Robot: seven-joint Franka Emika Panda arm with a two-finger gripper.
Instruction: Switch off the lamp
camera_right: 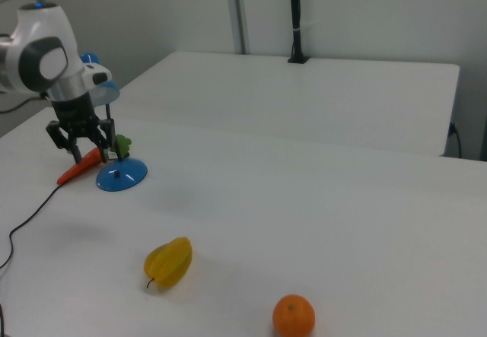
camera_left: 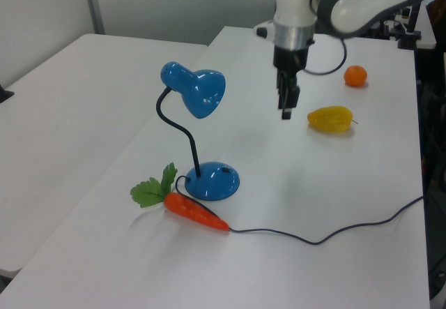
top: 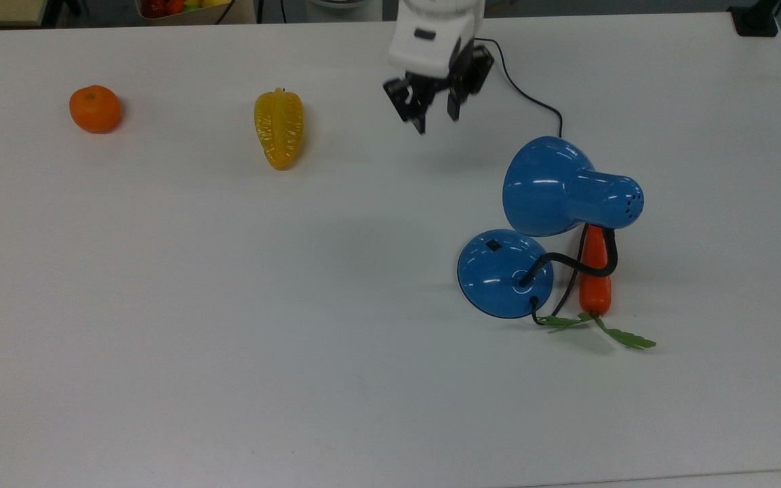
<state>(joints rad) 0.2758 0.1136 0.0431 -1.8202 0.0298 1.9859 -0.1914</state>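
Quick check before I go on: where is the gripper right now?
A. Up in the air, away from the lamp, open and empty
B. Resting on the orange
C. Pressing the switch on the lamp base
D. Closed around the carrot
A. The gripper hangs open and empty above the table, well clear of the lamp, nearer the yellow starfruit in the top view.
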